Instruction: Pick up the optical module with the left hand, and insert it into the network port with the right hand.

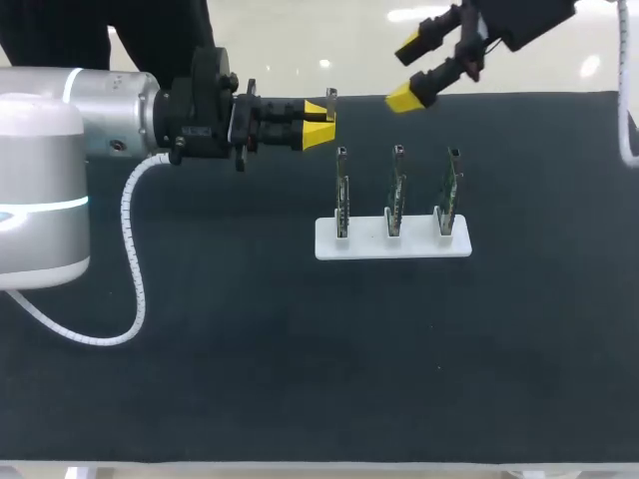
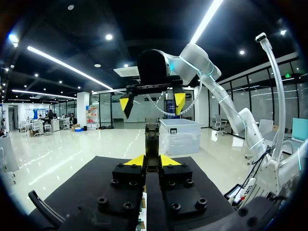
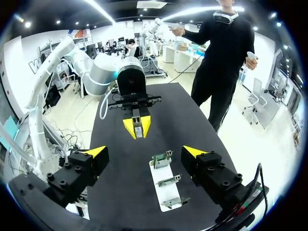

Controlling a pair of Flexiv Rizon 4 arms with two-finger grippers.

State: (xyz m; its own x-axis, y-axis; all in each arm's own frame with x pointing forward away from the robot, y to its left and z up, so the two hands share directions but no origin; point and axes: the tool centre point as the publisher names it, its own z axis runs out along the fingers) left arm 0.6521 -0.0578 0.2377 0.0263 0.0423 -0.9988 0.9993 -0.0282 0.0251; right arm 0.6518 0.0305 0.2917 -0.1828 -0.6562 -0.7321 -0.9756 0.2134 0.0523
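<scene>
1. Counter (image 1: 250, 379): carries a white rack (image 1: 392, 245) of three upright port boards (image 1: 396, 185).
2. Right fingers (image 1: 404, 98): spread wide, empty.
3. Left fingers (image 1: 319, 134): clenched on the module (image 2: 152, 137), midair beyond the rack.
4. Module: likely light, stiff, slick metal; grip its free flat sides.

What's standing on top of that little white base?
Three slim green boards stand upright in a row on the white base. Their lower ends sit in holders, hidden.

A robotics lab: robot arms (image 1: 100, 120) over a black table (image 1: 250, 379) holding racked circuit boards (image 1: 396, 195).
</scene>
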